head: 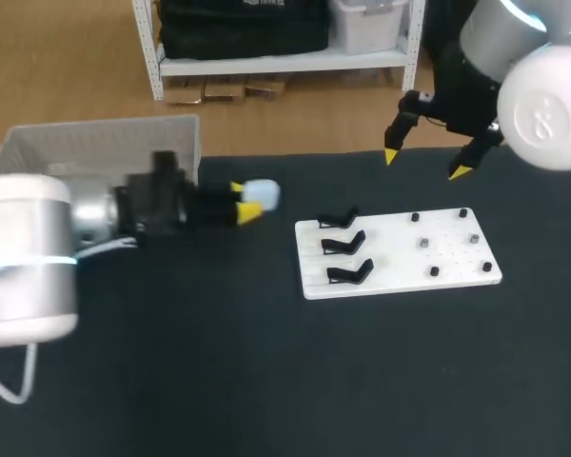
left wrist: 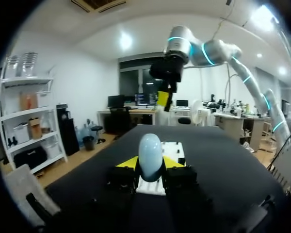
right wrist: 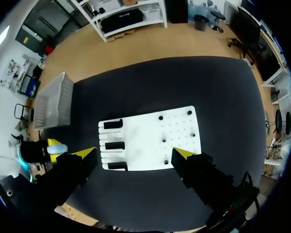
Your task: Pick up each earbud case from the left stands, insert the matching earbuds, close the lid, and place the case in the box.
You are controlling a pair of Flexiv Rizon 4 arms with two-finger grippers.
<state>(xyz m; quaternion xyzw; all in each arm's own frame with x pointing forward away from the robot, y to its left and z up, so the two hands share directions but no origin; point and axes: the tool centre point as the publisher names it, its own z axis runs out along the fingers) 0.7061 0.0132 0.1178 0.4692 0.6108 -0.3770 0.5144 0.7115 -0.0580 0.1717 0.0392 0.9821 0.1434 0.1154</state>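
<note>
My left gripper (head: 248, 202) holds a pale blue earbud case (head: 263, 194), lid closed, between its yellow tips, above the black table just right of the box (head: 95, 145). In the left wrist view the case (left wrist: 151, 157) stands upright between the fingers (left wrist: 127, 162), clamped from both sides. The white board (head: 400, 253) lies to the right with three black stands (head: 344, 248) on its left part, all bare, and small dark pegs (head: 435, 271) on its right part. My right gripper (head: 426, 162) hangs open high above the board's far edge; the board (right wrist: 150, 138) lies ahead of its fingertips (right wrist: 87, 154).
The white slatted box (right wrist: 56, 102) sits at the table's far left corner. The black table (head: 266, 381) stretches wide in front of the board. My left arm's body (head: 29, 257) fills the near left side.
</note>
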